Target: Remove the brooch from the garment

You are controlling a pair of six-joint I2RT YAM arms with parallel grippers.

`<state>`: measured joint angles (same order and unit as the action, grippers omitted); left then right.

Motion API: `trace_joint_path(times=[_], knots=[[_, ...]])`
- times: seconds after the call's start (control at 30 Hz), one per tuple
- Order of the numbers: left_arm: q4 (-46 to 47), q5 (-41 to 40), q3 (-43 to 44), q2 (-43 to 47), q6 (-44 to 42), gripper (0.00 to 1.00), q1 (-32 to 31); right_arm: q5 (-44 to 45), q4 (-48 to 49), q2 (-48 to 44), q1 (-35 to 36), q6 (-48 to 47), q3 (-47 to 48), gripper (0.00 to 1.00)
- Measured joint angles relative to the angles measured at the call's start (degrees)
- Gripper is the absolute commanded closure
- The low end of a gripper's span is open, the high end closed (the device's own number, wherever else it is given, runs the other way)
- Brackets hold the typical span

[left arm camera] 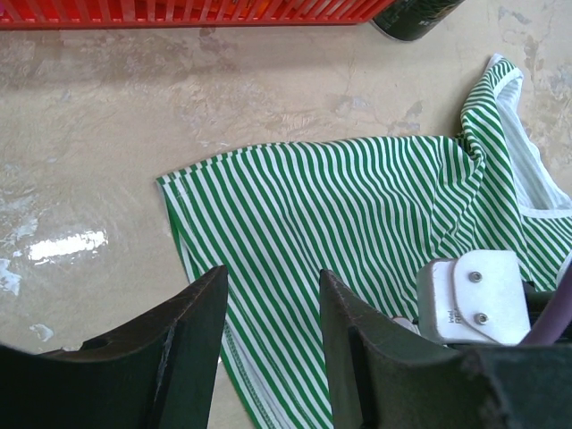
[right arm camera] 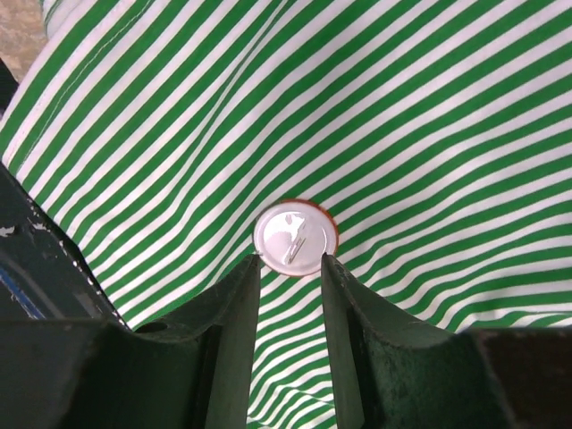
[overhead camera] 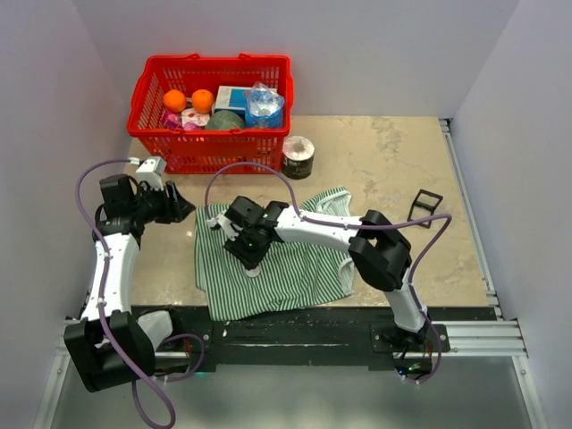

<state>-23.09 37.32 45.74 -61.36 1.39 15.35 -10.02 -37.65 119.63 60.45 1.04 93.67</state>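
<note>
A beige, mottled stone-look tabletop (overhead camera: 402,170) spreads ahead of the left gripper (overhead camera: 181,208) and out past the right gripper (overhead camera: 248,257). Plain pale grey-lilac walls close it in: a back wall (overhead camera: 357,54) far ahead of both grippers, a left wall (overhead camera: 45,107) close beside the left one, a right wall (overhead camera: 527,179) well off beyond the right one. Behind them a black edging strip (overhead camera: 295,323) borders the table, then a silver aluminium rail (overhead camera: 474,336). A white glare (left arm camera: 67,243) sits on the tabletop ahead-left of the left gripper's fingers; the light is even, the shadows faint.
</note>
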Motion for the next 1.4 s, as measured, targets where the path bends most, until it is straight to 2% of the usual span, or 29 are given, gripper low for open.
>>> trace_joint_path(times=[0.33,0.53,0.63,0.67,0.73,0.97,1.1,1.27,1.4], knots=[[0.0,0.0,-0.6,0.5,0.1,0.49,0.0,0.0,-0.2,-0.5,0.0,-0.2,-1.4,0.72],[0.0,0.0,-0.6,0.9,0.1,0.49,0.1,0.0,-0.2,2.8,0.3,-0.2,-0.3,0.74],[0.0,0.0,-0.7,0.9,0.1,0.49,0.3,-0.2,-0.1,3.4,0.5,-0.2,0.0,0.8],[0.0,0.0,-0.7,0.9,0.1,0.49,0.4,-0.2,0.0,3.4,0.6,-0.2,0.1,0.88],[0.0,0.0,-0.7,0.9,0.1,0.49,0.4,-0.2,0.0,3.5,0.7,-0.2,0.1,1.0],[0.0,1.3,-0.7,0.9,-0.1,0.47,0.4,-0.1,-0.8,3.4,0.6,-4.2,0.4,1.0],[1.2,6.3,-0.7,0.0,-0.1,0.45,0.4,-1.1,-3.8,1.4,-0.2,-9.8,1.0,1.0],[2.0,15.3,-0.6,-6.4,-0.8,0.45,-1.6,-2.5,-4.3,-7.1,-2.1,-18.5,0.2,1.0],[2.7,20.5,-0.5,-13.9,0.0,0.44,-8.5,-2.1,-1.2,-15.1,-3.8,-25.2,-1.7,1.0]])
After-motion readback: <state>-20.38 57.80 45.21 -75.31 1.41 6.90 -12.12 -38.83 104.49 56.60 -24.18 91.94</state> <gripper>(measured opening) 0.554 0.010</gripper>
